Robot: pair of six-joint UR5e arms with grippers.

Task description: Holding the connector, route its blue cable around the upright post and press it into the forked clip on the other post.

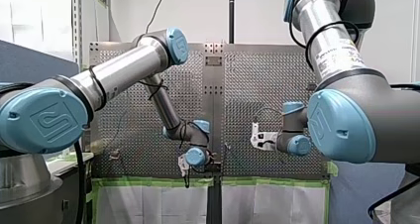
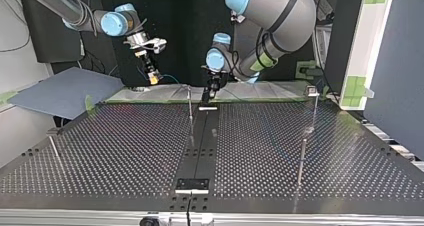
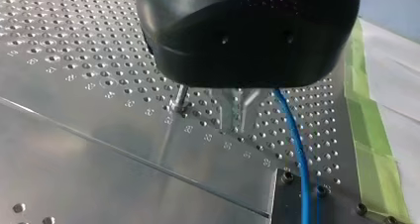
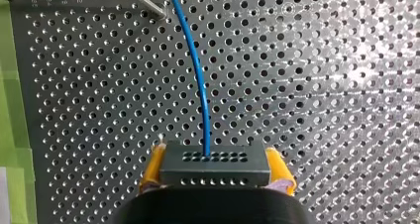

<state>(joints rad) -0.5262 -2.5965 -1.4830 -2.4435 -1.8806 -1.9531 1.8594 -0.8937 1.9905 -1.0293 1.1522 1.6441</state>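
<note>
From the top view's left: my right claw [image 2: 153, 76] hangs near the tabletop's [image 2: 125, 146] arm-side edge, yellow pads [image 4: 277, 167] pinching the dark connector [image 4: 214, 165], the blue cable [image 4: 198, 80] running ahead of it. Mid-view stands a thin upright post [image 2: 190, 103], with my left claw [image 2: 207, 98] just beside it; whether that claw is spread or closed I cannot tell. At the right, a headed post [image 2: 313, 93], likely the clip. I should keep the pinch firm and sweep wide, cable taut.
</note>
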